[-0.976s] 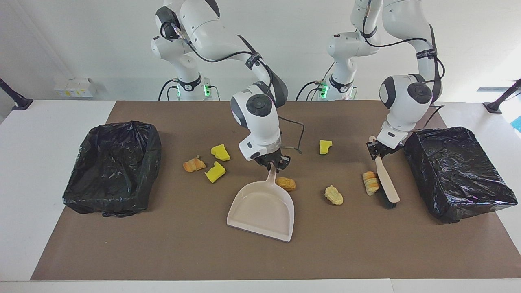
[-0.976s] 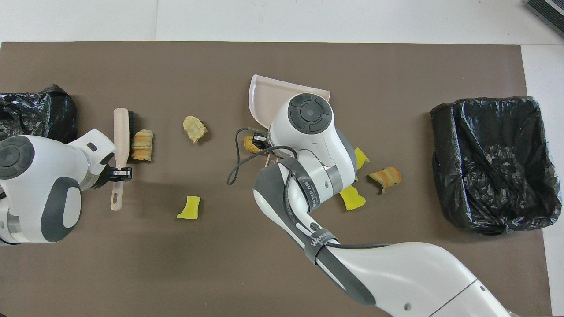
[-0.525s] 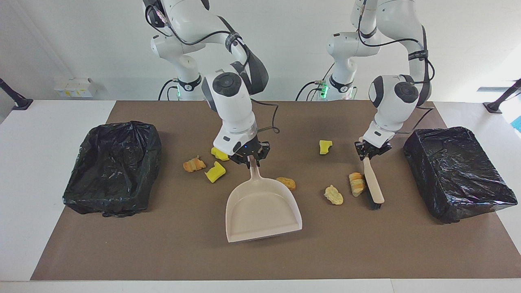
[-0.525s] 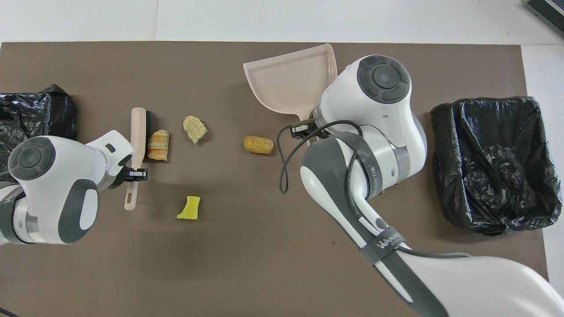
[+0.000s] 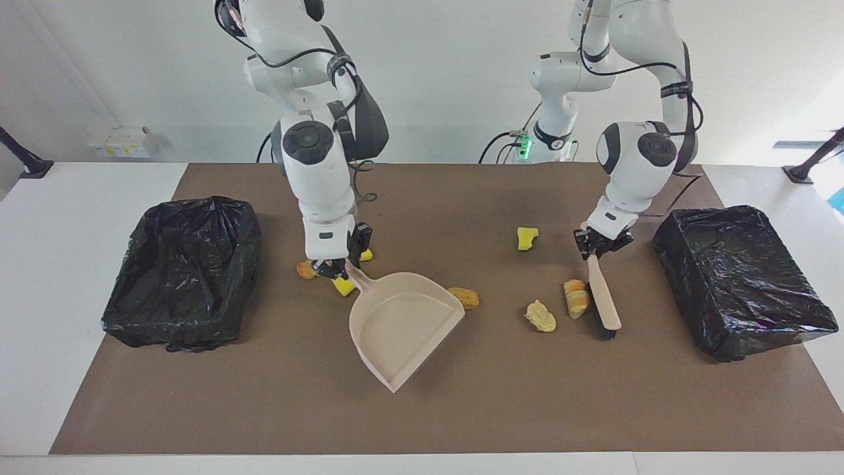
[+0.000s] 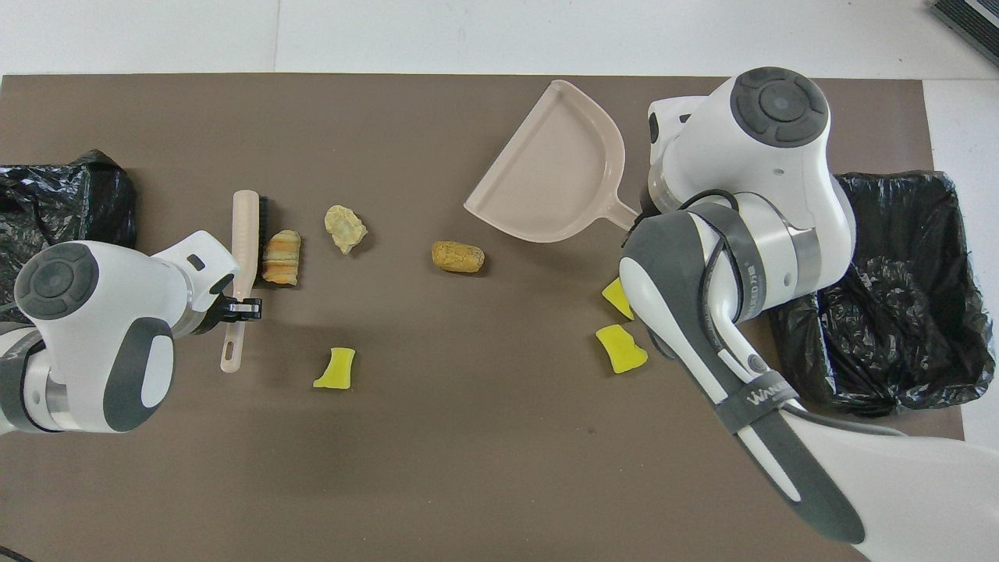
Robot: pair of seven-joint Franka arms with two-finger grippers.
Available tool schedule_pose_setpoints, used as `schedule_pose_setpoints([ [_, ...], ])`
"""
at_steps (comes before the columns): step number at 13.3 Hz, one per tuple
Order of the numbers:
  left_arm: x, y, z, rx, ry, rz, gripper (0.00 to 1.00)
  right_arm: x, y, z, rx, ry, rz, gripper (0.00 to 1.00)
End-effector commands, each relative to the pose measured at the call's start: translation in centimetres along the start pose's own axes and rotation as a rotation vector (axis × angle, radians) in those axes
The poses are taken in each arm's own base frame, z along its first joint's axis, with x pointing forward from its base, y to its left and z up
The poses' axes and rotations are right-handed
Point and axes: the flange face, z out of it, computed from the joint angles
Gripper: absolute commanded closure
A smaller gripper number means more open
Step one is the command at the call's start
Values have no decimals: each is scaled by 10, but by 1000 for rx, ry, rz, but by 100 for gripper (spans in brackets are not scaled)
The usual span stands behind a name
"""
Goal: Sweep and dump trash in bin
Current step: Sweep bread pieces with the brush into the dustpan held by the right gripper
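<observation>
While both tools are gripped, handling is judged as follows.

Trash: seven small pieces on the brown mat (image 5: 461, 415) — striped bread lump (image 5: 576, 298) touching the brush (image 5: 603, 303); pale lump (image 5: 541, 316) just beside it; brown lump (image 5: 465, 297) at the dustpan (image 5: 402, 326) rim; one yellow sponge chunk (image 5: 527, 237) nearer the robots; the rest under the right arm's wrist.
Handling: probably light, soft, prone to roll — push with the bristles, do not pinch.
Left gripper (image 5: 599, 245): closed on the brush handle, bristles on the mat.
Right gripper (image 5: 337, 267): closed on the dustpan handle, pan mouth turned toward the left arm's end.
Bins: black-lined bin (image 5: 181, 270) and second bin (image 5: 738, 277) at the table ends.
Facing view only: tan lump (image 5: 306, 270) by the right gripper.
Overhead view only: two sponge chunks (image 6: 622, 347) clearly apart; the tan lump is hidden by the arm.
</observation>
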Motion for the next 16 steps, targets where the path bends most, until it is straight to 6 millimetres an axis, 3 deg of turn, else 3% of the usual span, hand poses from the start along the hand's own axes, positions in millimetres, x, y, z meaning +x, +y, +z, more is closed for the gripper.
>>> schedule_pose_setpoints([
  [1, -2, 14, 0, -25, 20, -41, 100, -15, -1, 2, -30, -85, -265, 100],
  [3, -1, 26, -1, -38, 35, -30, 100, -10, -18, 26, 2, -108, -486, 100],
  [6, -2, 56, -2, -81, 52, -12, 100, 6, -45, 36, 22, -121, -564, 100],
  [8, 4, 79, 16, -86, 63, 22, 100, 1, -60, 56, 58, -135, -565, 100],
  [10, 11, 82, 16, -92, 82, 21, 100, 9, -77, 68, 68, -145, -520, 100],
  [15, 15, 83, 14, -99, 83, 19, 100, 23, -92, 69, 87, -105, -382, 100],
  [16, 15, 85, 14, -99, 83, 22, 100, 33, -103, 69, 86, -85, -370, 100],
])
